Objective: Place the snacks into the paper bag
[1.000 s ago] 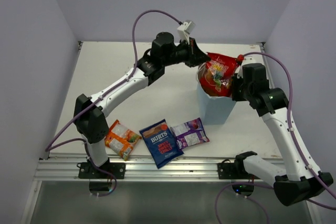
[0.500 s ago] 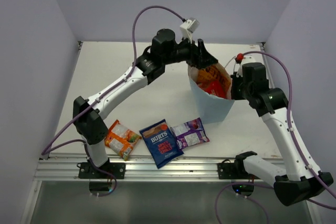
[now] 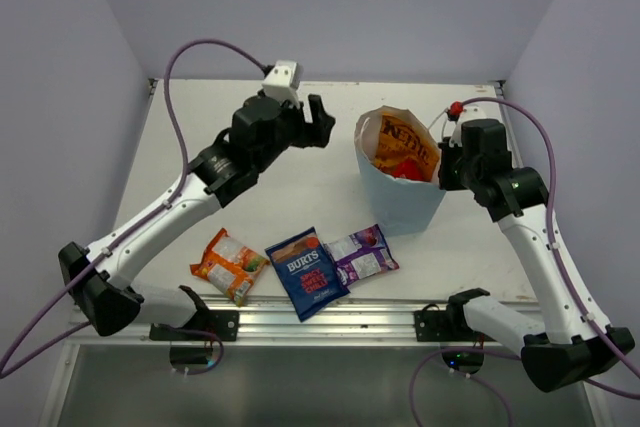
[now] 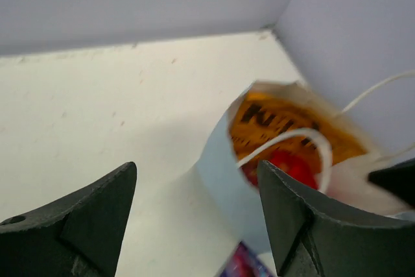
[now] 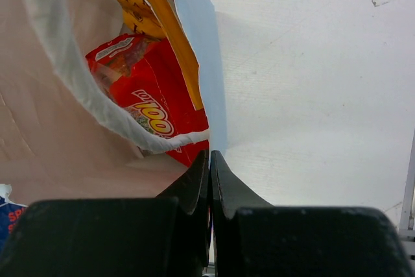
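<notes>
- The table (image 3: 200, 137) is closed in by walls at the back and on both sides; a metal rail (image 3: 330, 320) runs along its near edge.
- Bare table surface lies left of and behind the paper bag (image 3: 400, 202), and beneath the left gripper (image 3: 322, 121).
- The paper bag stands right of centre, mouth up and leaning to the left.
- Inside it, the Kettle bag (image 3: 404, 139) stands against the far wall, with the red packet (image 3: 404, 167) in front of it.
- A string handle (image 4: 293, 142) arches across the bag mouth.
- Left gripper: fingers (image 4: 87, 222) spread wide, holding nothing, hanging above the table to the left of the bag mouth and apart from it.
- Right gripper (image 5: 209, 172): fingers pressed together, pinching the right rim of the paper bag; the red packet lies just inside that rim.
- The orange-white packet (image 3: 230, 265), Burts bag (image 3: 307, 273) and purple-white packet (image 3: 362, 254) lie flat in a row near the rail, well apart from both grippers.
</notes>
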Controlling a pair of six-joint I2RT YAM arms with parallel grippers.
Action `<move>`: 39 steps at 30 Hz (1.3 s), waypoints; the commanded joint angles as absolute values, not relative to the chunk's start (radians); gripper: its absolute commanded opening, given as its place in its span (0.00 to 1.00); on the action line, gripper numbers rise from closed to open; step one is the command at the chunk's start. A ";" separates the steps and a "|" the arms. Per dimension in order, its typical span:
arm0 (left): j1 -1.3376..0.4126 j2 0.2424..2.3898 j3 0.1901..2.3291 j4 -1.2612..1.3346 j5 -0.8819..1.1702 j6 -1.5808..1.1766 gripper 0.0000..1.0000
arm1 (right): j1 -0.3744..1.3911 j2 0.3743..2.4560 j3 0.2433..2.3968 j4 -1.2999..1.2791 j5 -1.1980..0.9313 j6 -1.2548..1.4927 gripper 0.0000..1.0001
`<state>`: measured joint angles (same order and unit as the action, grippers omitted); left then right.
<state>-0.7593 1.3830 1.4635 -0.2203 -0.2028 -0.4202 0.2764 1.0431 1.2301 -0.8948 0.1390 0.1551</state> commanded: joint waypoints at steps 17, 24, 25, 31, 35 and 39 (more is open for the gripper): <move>-0.756 1.492 0.859 -0.275 -0.031 -0.422 0.79 | 0.281 1.022 1.220 -0.861 0.089 0.155 0.00; -0.770 1.565 0.818 -0.293 0.037 -0.440 0.79 | 0.281 1.019 1.218 -0.865 0.092 0.156 0.00; -0.772 1.566 0.815 -0.293 0.041 -0.440 0.79 | 0.281 1.019 1.216 -0.865 0.094 0.158 0.00; -0.790 1.569 0.807 -0.302 0.061 -0.439 0.73 | 0.281 1.025 1.216 -0.862 0.094 0.160 0.00; -0.798 1.588 0.805 -0.305 0.080 -0.436 0.29 | 0.281 1.025 1.216 -0.864 0.098 0.161 0.00; -0.799 1.598 0.818 -0.319 0.071 -0.434 0.00 | 0.281 1.025 1.220 -0.864 0.101 0.161 0.00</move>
